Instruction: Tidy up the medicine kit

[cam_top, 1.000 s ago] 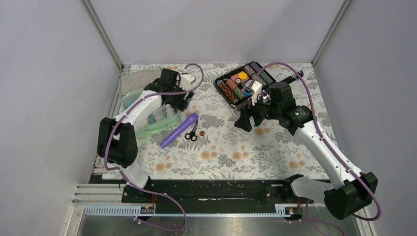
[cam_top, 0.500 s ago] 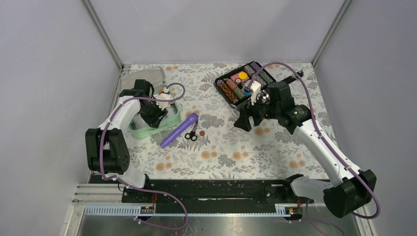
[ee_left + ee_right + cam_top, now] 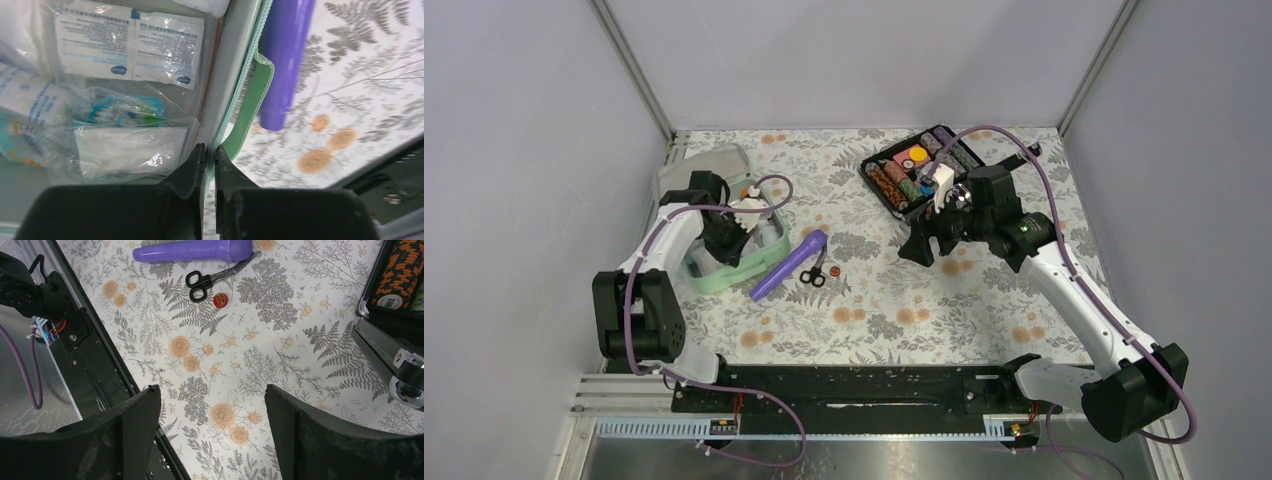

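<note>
The medicine kit (image 3: pixel 724 282), a pale mint-green box, stands open at the table's left with white sachets (image 3: pixel 129 44) and clear-bagged dressings (image 3: pixel 125 147) inside. Its lid (image 3: pixel 706 162) lies just behind it. My left gripper (image 3: pixel 727 236) reaches into the box from the left and is shut on the kit's front wall, one finger inside and one outside (image 3: pixel 209 156). My right gripper (image 3: pixel 924 246) hovers open over bare tablecloth at centre right (image 3: pixel 212 390), with nothing between its fingers.
A purple cylinder (image 3: pixel 789 265) lies against the kit's right side, with black-handled scissors (image 3: pixel 814 275) and a small red disc (image 3: pixel 835 271) beside it. A black case of colourful rolls (image 3: pixel 919 170) stands at the back right. The black base rail (image 3: pixel 95 365) runs along the near edge.
My left arm swung back to the left and lowered into the kit, and its gripper closed on the box's front wall. The right arm barely moved.
</note>
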`<state>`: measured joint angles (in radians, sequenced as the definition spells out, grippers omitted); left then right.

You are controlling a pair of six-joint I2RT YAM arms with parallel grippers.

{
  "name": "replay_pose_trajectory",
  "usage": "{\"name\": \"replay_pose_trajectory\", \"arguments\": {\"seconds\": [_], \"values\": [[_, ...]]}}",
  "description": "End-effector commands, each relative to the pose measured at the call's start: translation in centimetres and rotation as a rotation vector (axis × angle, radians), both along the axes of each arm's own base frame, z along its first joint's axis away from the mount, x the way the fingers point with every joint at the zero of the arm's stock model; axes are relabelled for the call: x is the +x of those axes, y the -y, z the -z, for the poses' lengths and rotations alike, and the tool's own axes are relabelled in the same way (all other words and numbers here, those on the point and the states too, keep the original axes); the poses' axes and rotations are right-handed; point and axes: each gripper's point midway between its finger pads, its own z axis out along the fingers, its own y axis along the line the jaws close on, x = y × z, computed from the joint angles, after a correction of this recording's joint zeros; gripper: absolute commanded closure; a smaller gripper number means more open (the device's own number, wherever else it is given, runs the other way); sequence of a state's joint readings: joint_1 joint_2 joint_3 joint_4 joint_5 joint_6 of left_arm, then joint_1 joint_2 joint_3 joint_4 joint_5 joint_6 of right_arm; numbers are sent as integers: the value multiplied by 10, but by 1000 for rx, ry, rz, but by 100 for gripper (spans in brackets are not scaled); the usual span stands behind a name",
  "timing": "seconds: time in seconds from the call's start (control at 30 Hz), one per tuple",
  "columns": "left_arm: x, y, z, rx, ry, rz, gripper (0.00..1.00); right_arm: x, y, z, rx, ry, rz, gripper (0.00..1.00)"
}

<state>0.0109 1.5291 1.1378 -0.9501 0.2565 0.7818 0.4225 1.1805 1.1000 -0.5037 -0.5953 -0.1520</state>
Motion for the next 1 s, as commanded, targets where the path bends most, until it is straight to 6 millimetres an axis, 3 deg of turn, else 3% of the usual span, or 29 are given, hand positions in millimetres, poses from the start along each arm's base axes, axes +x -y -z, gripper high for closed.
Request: {"name": "replay_pose_trajectory", "arguments": {"seconds": [0.0, 0.2, 0.4, 0.5, 0.57, 0.67, 0.8, 0.87, 0.97], "values": [[-53, 17, -5, -113, -182, -224, 100, 6, -7, -11, 53, 27, -10, 18], [-66, 34, -4, -181, -263, -411, 100, 7, -10, -11, 64, 15, -12, 18], [-58, 56, -11, -244, -279, -436, 100, 15, -15, -6, 65, -3, 5, 19], [-52, 49, -9, -190, -262, -467, 100, 20, -19, 0, 51, -16, 16, 20], [-39, 31, -10, -101, -180, -509, 85, 23, -24, 4, 39, -26, 13, 21], [-11, 27, -49, -137, 36, -506, 61, 27, -29, 6, 35, -41, 12, 21], [6, 82, -109, -404, 267, -269, 52, 28, -32, 6, 40, -53, 15, 21], [7, 106, -111, -436, 315, -182, 49, 27, -31, 8, 39, -55, 19, 21], [5, 140, -93, -460, 257, -116, 50, 24, -28, 9, 35, -53, 24, 21]]}}
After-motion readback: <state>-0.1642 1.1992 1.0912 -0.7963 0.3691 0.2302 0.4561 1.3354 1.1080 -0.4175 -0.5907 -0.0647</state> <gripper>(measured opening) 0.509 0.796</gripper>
